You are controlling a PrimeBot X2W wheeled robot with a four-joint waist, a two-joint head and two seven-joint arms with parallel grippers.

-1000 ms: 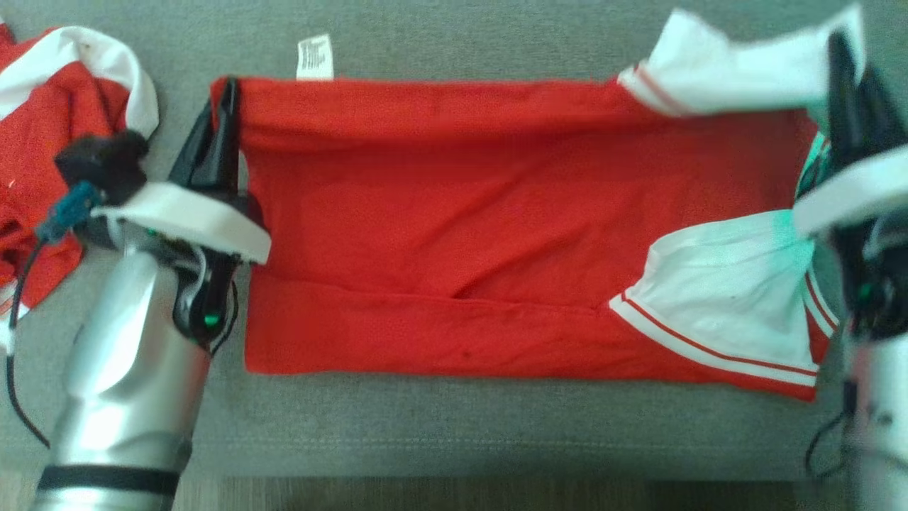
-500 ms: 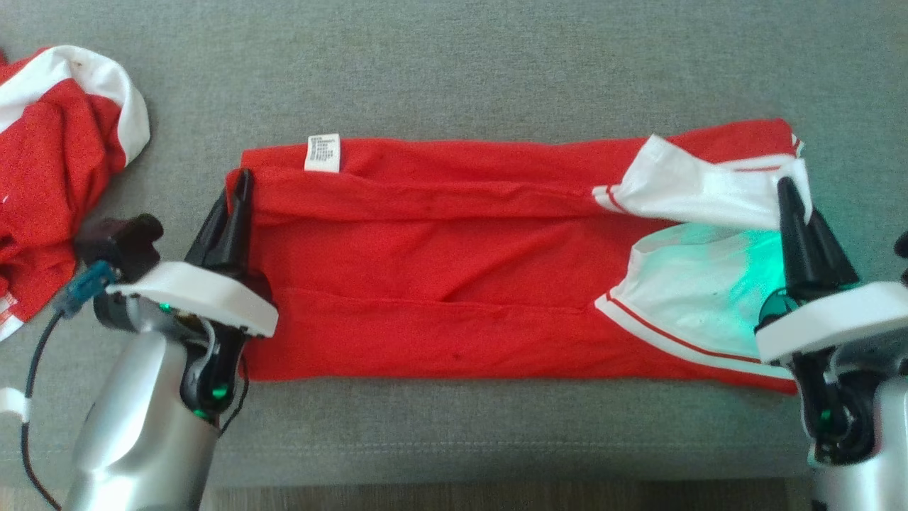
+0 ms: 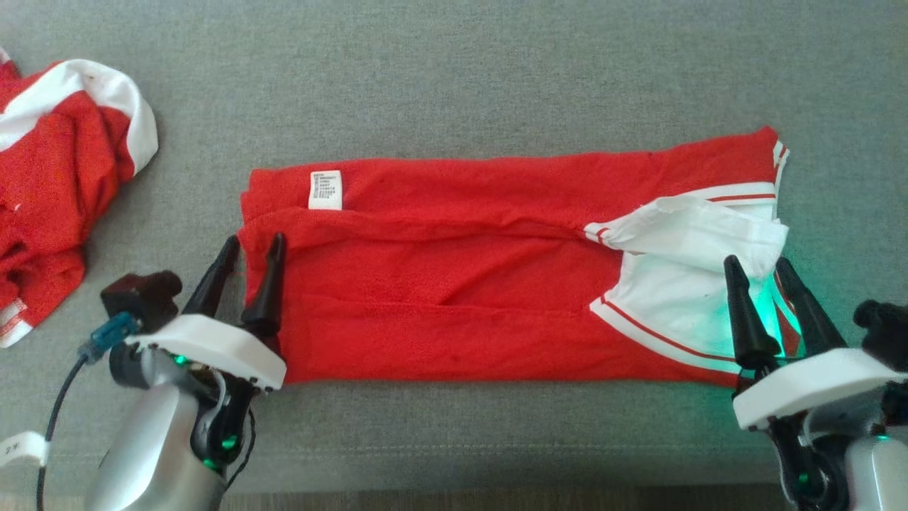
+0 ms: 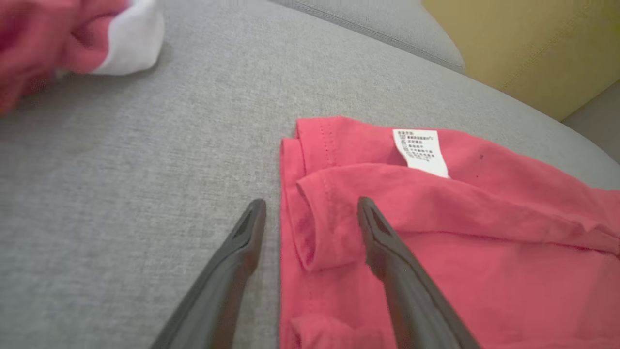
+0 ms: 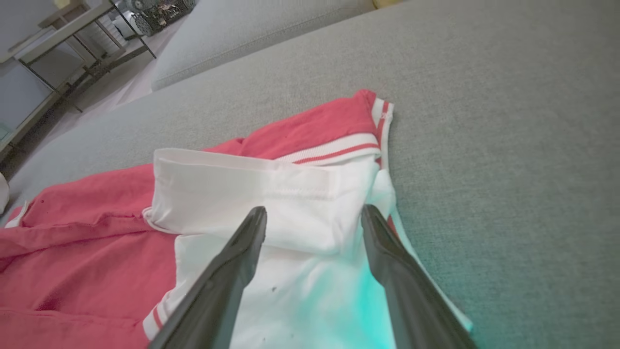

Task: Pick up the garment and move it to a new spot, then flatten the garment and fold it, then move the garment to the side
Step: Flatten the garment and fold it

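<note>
Hovering empty, jaws spread, at the ends of the shirt [image 3: 461, 284], folded flat on the sofa [image 3: 454, 78]: left gripper [image 3: 255, 240] by the red end, right gripper [image 3: 755, 262] over the sleeve [image 3: 674, 284]. Pinch both layers, lift level, keep tension even.

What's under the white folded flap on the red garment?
Below the white flap shows more white fabric of the red garment, with a red-striped hem; layers directly beneath are covered.
</note>
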